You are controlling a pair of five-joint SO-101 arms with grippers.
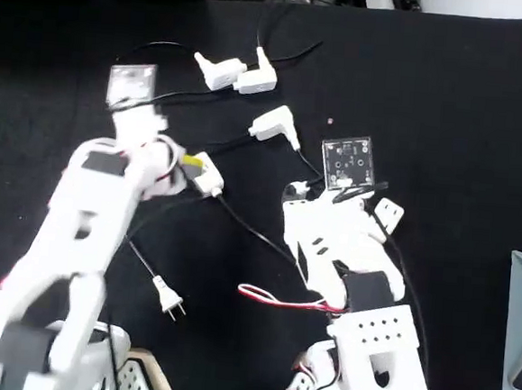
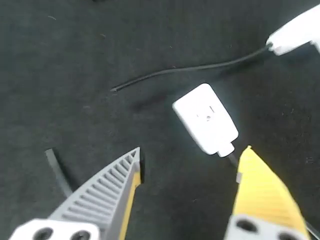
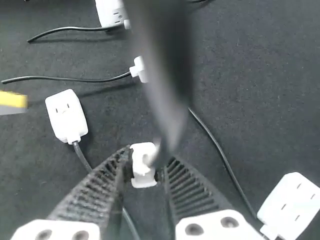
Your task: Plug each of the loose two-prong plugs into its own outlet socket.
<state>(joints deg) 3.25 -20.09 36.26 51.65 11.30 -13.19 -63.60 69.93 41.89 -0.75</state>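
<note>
Right tool [image 3: 145, 158] clamped on plug [image 3: 142, 170]; socket [image 2: 205, 124] lies just ahead of left tool [image 2: 193, 150], spread apart, face up.

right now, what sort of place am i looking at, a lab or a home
Probably a robot lab bench: two white arms on a black-clothed table, with loose sockets and a plug laid out as a test.
</note>
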